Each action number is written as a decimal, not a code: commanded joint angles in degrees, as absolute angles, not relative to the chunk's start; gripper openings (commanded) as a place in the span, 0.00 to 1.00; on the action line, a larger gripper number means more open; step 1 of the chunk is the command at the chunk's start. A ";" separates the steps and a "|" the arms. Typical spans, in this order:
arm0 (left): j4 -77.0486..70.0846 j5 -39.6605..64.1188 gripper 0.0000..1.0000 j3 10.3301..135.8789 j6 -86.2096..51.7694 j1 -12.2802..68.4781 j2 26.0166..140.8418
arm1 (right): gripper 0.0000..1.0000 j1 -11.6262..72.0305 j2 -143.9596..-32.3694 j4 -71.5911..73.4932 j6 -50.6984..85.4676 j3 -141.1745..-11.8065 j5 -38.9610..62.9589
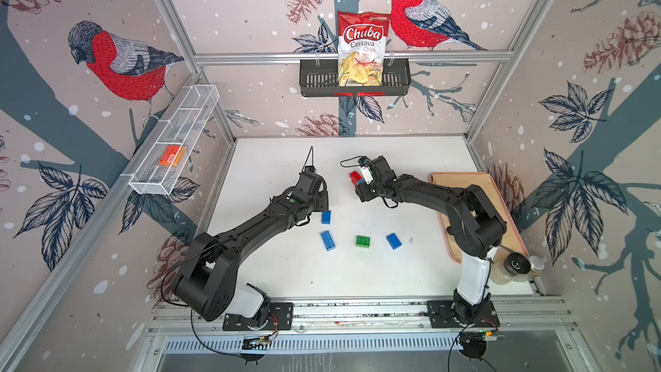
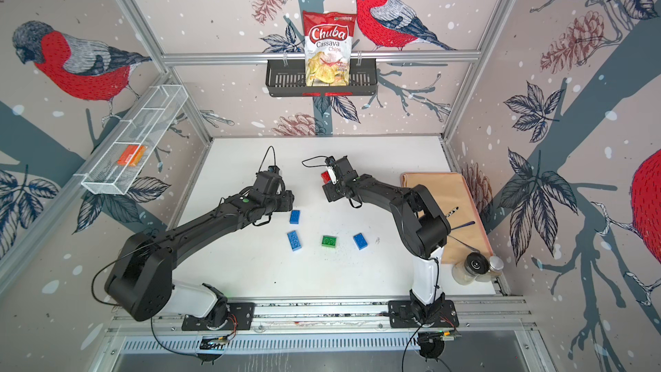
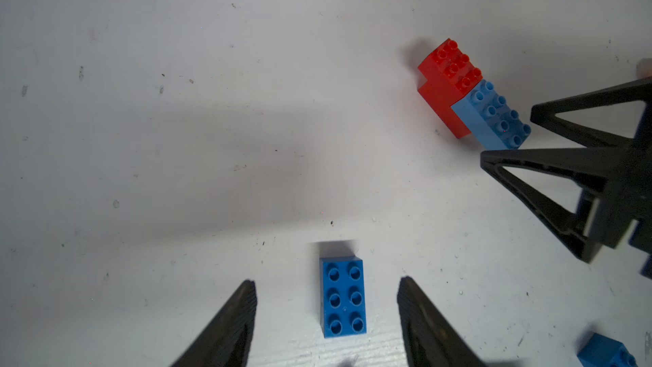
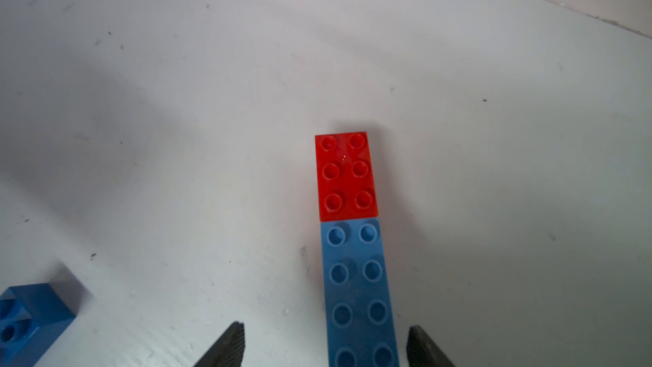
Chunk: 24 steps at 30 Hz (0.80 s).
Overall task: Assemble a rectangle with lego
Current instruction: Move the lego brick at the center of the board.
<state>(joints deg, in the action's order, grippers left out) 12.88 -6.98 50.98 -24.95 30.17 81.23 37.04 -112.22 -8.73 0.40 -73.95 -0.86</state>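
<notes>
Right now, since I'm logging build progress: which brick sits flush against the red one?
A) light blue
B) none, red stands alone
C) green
A: in the right wrist view the light blue brick butts end to end against the red brick; the green brick lies apart.

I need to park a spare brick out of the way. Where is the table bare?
Bare: the near strip between the arm bases and the green brick; also the far strip along the back wall. Crowded: the middle, around the loose blue bricks and the red-blue assembly.
</notes>
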 commanded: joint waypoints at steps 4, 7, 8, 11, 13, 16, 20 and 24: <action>8.26 -4.63 0.65 50.45 -24.43 29.95 78.00 | 0.75 37.18 -115.87 -9.44 -2.17 -77.17 -3.99; 8.18 -4.57 0.65 49.97 -24.54 29.90 77.27 | 0.74 37.18 -117.72 -8.89 -2.46 -78.75 -4.08; 8.18 -4.54 0.65 49.92 -24.62 29.90 77.10 | 0.73 37.11 -118.29 -8.97 -2.50 -79.43 -4.18; 8.17 -4.73 0.65 49.70 -24.80 29.95 76.65 | 0.67 37.09 -120.19 -9.68 -2.48 -81.80 -4.35; 8.18 -4.91 0.65 49.56 -24.79 29.96 76.38 | 0.61 37.06 -120.70 -9.43 -2.11 -82.57 -5.16; 8.09 -5.15 0.66 49.37 -24.98 29.94 76.29 | 0.51 37.00 -120.34 -8.39 -1.29 -82.15 -6.69; 7.82 -4.60 0.66 49.27 -25.23 29.93 76.63 | 0.37 36.36 -118.40 -6.63 0.73 -79.50 -7.85; 7.92 -4.40 0.66 49.37 -25.27 29.90 76.82 | 0.33 34.41 -114.08 -5.47 5.60 -75.19 -9.84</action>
<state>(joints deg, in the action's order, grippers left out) 9.47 -4.54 49.43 -25.10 30.11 76.75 35.40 -116.62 -7.53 1.52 -77.01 -7.35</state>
